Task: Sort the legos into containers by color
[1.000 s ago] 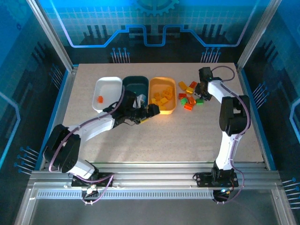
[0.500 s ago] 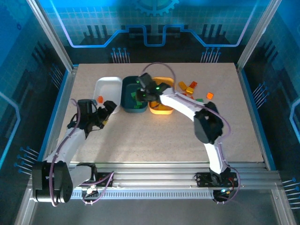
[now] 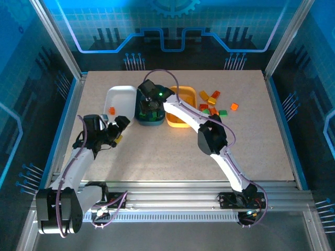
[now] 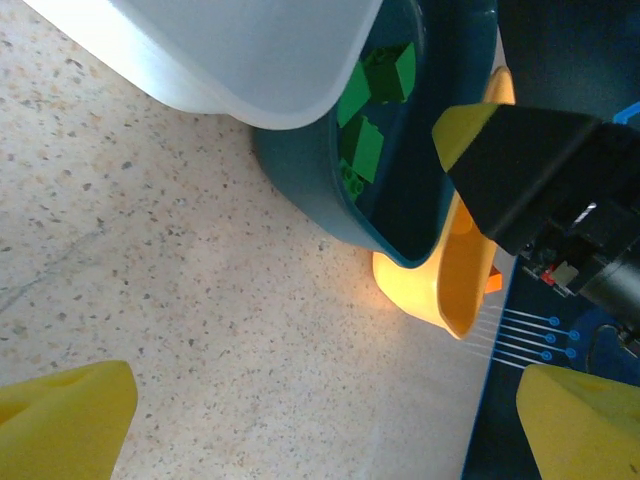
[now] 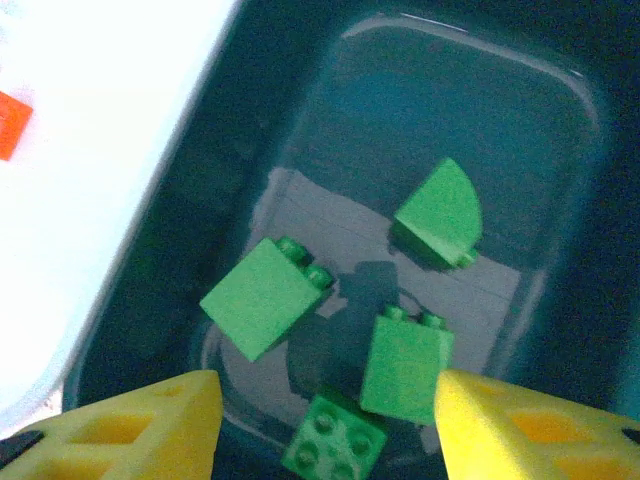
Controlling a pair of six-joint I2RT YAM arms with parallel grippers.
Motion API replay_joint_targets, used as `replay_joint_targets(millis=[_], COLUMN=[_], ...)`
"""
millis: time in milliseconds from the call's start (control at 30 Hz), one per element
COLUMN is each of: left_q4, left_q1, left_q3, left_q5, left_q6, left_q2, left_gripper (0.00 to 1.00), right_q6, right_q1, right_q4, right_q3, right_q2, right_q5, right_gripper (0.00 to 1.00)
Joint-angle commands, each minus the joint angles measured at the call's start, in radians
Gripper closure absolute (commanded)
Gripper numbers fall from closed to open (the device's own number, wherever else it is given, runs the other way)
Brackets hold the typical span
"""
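Speckled beige tabletop (image 3: 157,162), blue-lit cell. Right pincer (image 5: 325,400) spread, empty, hovers over teal tub (image 5: 470,100); four glossy green bricks (image 5: 405,365) on smooth tub floor. Loose legos (image 3: 212,99) (red, yellow, green) lie rightward beyond orange tub (image 3: 180,123), so right arm nearer. Left pincer (image 3: 120,130) spread, empty, near white tub (image 3: 120,93).

This is a robotics lab test cell. Aluminium frame posts (image 3: 56,39) rise around the speckled table (image 3: 172,151). Blue circuit-patterned panels (image 3: 235,26) stand behind it.
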Motion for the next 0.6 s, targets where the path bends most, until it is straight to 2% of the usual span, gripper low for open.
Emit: replay_joint_targets(millis=[0, 133, 300, 433, 567], left_q4=[0.06, 0.099, 0.183, 0.208, 0.202], left_q1=[-0.016, -0.171, -0.426, -0.57, -0.665], left_q3=[0.0, 0.012, 0.056, 0.151, 0.243], left_q5=[0.069, 0.032, -0.024, -0.041, -0.057], left_q6=[-0.01, -0.015, -0.003, 0.039, 0.062], left_q2=[-0.003, 0.008, 0.104, 0.219, 0.32], left_gripper=[0.01, 0.01, 0.01, 0.01, 0.01], right_q6=[-0.025, -0.009, 0.046, 0.079, 0.161], right_q1=[-0.023, -0.128, -0.364, -0.542, -0.635], right_q4=[0.011, 0.123, 0.167, 0.203, 0.226], right_q3=[-0.128, -0.492, -0.849, -0.975, -1.015], right_q2=[-0.222, -0.468, -0.651, -0.681, -0.64], right_q5=[0.1, 0.156, 0.103, 0.001, -0.039], right_gripper=[0.41, 0.41, 0.43, 0.43, 0.36])
